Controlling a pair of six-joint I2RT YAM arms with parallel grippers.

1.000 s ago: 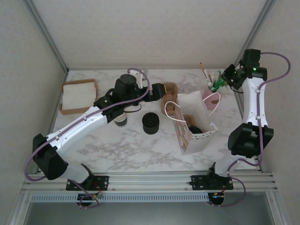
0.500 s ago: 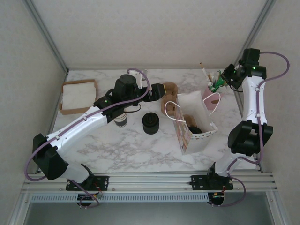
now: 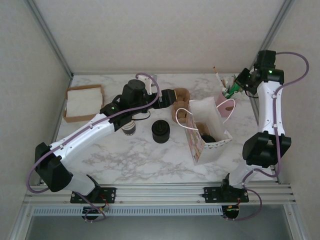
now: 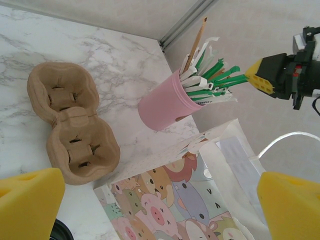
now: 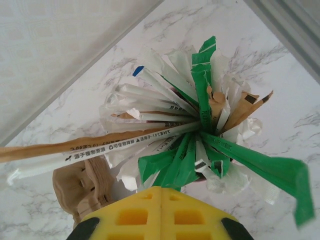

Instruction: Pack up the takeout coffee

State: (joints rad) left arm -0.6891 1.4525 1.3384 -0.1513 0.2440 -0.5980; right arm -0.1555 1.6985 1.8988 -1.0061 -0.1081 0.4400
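The left gripper (image 4: pixel 160 202) is held spread near the paper bag (image 4: pixel 225 165). The right gripper (image 5: pixel 161 200) is pressed shut against the straws (image 5: pixel 201 95)

One brown pulp two-well cup carrier (image 4: pixel 71 120), 12 o'clock. One pink plastic cup (image 4: pixel 162 106), wrapped straws inside, 1 o'clock. One white cartoon-printed paper bag (image 3: pixel 204 114). One black round lid stack (image 3: pixel 160 131). One cardboard napkin tray (image 3: pixel 83 102), 10 o'clock.

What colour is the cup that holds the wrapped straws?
The straw cup is pink; the left wrist view shows it best.
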